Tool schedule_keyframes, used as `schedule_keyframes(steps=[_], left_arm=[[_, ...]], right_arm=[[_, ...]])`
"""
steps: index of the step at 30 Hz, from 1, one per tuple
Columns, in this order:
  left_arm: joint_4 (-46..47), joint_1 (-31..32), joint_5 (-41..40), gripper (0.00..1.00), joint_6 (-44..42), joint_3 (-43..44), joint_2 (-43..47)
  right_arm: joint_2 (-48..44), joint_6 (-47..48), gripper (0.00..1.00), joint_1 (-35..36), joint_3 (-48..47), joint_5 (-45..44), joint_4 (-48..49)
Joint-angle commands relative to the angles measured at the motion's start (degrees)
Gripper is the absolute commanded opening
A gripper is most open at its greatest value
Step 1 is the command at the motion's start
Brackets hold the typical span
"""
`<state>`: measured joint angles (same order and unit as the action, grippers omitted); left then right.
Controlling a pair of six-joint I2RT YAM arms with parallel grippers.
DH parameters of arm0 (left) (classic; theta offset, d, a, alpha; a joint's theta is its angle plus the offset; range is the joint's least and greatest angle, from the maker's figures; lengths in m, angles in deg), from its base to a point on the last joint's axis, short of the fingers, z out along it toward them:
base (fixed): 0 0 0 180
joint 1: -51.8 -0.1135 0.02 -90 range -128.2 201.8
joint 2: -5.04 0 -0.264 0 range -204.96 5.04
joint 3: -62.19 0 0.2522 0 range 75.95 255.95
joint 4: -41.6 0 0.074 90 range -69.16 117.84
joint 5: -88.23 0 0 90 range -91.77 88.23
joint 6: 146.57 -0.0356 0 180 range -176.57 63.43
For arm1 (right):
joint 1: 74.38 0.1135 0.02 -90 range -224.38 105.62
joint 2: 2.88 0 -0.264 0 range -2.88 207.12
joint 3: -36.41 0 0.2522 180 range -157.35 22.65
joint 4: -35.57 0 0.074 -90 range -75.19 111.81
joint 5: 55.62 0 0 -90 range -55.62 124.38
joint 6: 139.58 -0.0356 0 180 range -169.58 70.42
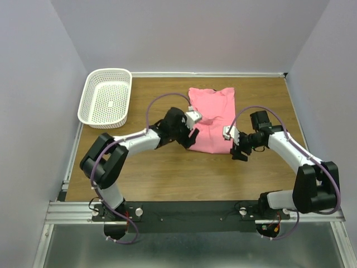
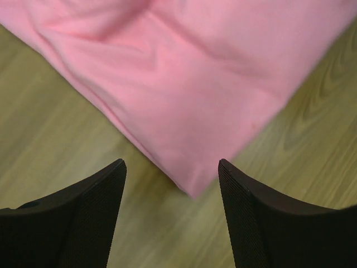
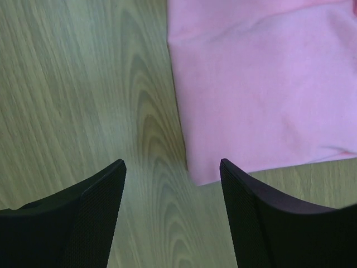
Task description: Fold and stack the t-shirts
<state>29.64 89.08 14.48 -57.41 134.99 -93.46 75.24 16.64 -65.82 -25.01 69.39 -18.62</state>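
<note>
A salmon-pink t-shirt (image 1: pixel 212 114) lies folded into a long rectangle on the wooden table (image 1: pixel 167 173), right of centre. My left gripper (image 1: pixel 192 136) hovers at its near left corner, open, nothing between the fingers. In the left wrist view that corner of the t-shirt (image 2: pixel 195 72) points down between the open left gripper (image 2: pixel 172 163). My right gripper (image 1: pixel 239 152) stands at the near right corner, also open and empty. The right wrist view has the t-shirt (image 3: pixel 262 89) corner just inside the right finger of the right gripper (image 3: pixel 172 163), with bare wood between the fingers.
A white perforated plastic basket (image 1: pixel 106 97) stands at the table's back left corner. Grey walls close in the table on three sides. Both arms reach in from the black base rail (image 1: pixel 189 212) at the near edge.
</note>
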Motion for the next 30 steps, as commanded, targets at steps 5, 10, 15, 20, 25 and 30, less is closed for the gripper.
schedule_keyframes(steps=[5,10,15,20,25,30], left_arm=[[4.9,12.4,-15.8,0.77,-31.9,-10.2,11.1],[9.7,12.1,-9.4,0.77,-54.8,-18.6,15.3],[9.9,10.3,-6.3,0.72,-60.7,-16.1,9.8],[8.7,10.1,-3.4,0.71,-61.8,-12.6,5.9],[6.3,10.4,-1.3,0.7,-63.1,-11.0,2.9],[1.3,10.5,-0.3,0.7,-64.5,-8.6,0.9]], right_arm=[[1.7,10.0,0.75,0.1,1.3,-1.9,3.9],[3.3,15.2,0.75,0.1,1.9,-0.2,4.5],[6.8,14.0,0.73,0.1,0.1,-0.8,5.6],[8.4,13.2,0.7,0.1,-0.5,-2.0,6.2],[9.5,12.0,0.67,0.1,-0.9,-2.0,6.9],[10.6,11.0,0.65,0.1,-1.3,-2.0,7.2]])
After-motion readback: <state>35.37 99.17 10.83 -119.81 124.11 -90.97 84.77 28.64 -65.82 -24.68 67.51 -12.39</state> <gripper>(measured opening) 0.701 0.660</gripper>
